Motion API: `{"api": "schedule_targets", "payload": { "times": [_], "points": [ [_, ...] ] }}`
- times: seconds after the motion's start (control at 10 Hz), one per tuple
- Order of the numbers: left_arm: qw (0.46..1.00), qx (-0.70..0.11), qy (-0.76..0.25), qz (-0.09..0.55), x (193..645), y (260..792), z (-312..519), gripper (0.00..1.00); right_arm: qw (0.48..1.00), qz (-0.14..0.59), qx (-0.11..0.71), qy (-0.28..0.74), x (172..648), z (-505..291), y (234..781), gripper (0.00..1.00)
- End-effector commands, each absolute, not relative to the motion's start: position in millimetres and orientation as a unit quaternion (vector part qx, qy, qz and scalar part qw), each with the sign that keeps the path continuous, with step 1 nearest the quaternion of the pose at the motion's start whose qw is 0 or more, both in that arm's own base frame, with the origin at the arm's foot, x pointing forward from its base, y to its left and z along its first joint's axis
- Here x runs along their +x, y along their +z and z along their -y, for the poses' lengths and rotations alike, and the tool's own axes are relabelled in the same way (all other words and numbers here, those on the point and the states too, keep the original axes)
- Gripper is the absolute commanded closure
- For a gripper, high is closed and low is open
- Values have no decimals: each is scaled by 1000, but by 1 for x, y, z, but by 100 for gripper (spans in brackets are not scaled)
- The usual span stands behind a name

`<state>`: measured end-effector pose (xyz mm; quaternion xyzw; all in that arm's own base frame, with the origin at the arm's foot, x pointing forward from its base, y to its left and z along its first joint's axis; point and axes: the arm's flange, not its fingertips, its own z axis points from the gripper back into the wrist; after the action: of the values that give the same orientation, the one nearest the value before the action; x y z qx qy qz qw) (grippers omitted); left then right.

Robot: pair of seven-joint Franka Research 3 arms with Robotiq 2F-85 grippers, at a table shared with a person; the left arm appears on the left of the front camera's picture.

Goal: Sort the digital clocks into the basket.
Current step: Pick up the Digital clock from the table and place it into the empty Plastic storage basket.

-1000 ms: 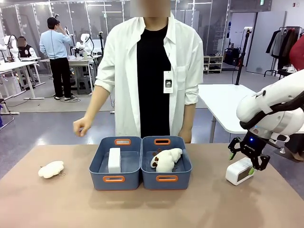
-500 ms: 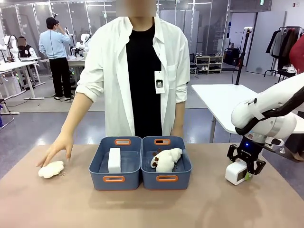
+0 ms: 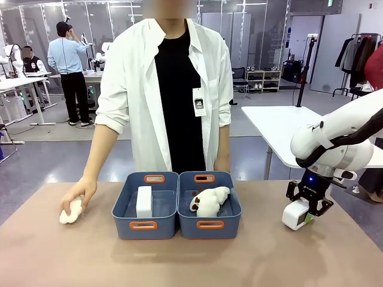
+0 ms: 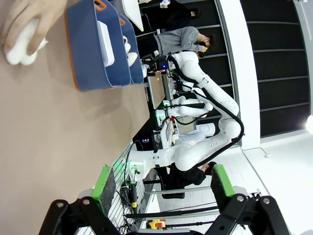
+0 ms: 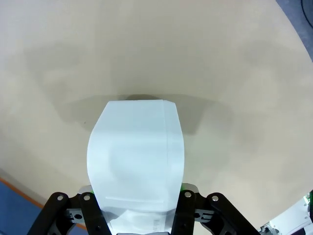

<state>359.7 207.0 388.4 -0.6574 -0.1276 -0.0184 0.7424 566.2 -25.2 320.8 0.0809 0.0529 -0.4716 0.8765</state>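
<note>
Front view: the right pincer (image 3: 309, 207) is down at the right end of the bench (image 3: 251, 263), clamped onto a white digital clock (image 3: 295, 214). Can't tell if that clock sits on the surface or is a hair above it. In the middle, two blue bins sit side by side, touching. The left-hand basket (image 3: 122, 210) has the second clock (image 3: 144, 201) standing upright in it. The right-hand basket (image 3: 234, 209) has a white-and-brown plush toy (image 3: 209, 201). Over at the left end, the person's hand (image 3: 82, 192) is wrapped over a small plush (image 3: 70, 211).

Left wrist view: the left pincer (image 4: 164, 183) is spread wide with nothing between its green pads, well apart from the bins. Both bins show far off, rolled sideways, and the hand on the small plush is in the corner.

Right wrist view: the white clock is squeezed between the two black fingers (image 5: 93, 215), sticking out past them over the tan bench top, with its shadow on the surface beyond.
</note>
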Motion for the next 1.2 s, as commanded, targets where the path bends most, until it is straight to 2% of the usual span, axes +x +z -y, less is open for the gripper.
{"api": "schedule_targets", "payload": {
  "times": [0.0, 0.2, 0.3, 0.4, 0.5, 0.7, 0.9, 1.1],
  "points": [
    [745, -654, -24, 125, 357, 392, -206, 0, 892, -32, 64, -447, 542, 11, 365, 100],
    [745, -654, -24, 125, 357, 392, -206, 0, 934, -10, 70, -350, 518, -5, 405, 100],
    [745, -654, -24, 125, 357, 392, -206, 0, 959, -2, 129, -254, 517, -20, 425, 100],
    [745, -654, -24, 125, 357, 392, -206, 0, 959, 27, 170, -226, 524, -39, 438, 100],
    [745, -654, -24, 125, 357, 392, -206, 0, 964, 31, 177, -196, 531, -60, 440, 100],
    [745, -654, -24, 125, 357, 392, -206, 0, 972, 43, 136, -186, 534, -72, 440, 100],
    [745, -654, -24, 125, 357, 392, -206, 0, 951, 50, 250, -176, 463, 0, 468, 100],
    [745, -654, -24, 125, 357, 392, -206, 0, 947, 76, 271, -158, 364, 78, 464, 100]
  ]
}}
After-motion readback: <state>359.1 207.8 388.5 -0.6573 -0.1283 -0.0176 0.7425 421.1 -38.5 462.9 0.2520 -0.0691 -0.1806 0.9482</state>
